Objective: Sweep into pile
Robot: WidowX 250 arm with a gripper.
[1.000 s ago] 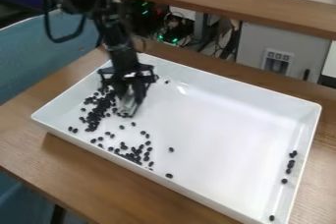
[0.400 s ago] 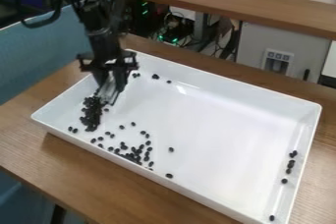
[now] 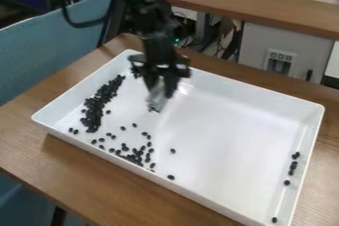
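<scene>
The black gripper (image 3: 160,87) hangs over the upper left part of the white tray (image 3: 218,136), with its fingers around a pale grey tool (image 3: 157,99) that points down toward the tray floor. Left of it, a long band of black beans (image 3: 98,103) runs beside the tray's left wall. A looser cluster of beans (image 3: 137,155) lies near the front wall, with single beans around it. Several beans (image 3: 293,165) sit along the right wall, and one bean (image 3: 274,219) is in the lower right corner. A few more show just left of the gripper.
The tray's raised white walls stand on a brown wooden table (image 3: 79,170). Behind it runs a wooden shelf (image 3: 245,4), with cables and a grey box (image 3: 285,56) below. A blue chair back (image 3: 46,56) is at the left.
The gripper first moved left with the tool, then back to the right, off the beans. The beans at the left have shifted into a longer, narrower band along the left wall.
</scene>
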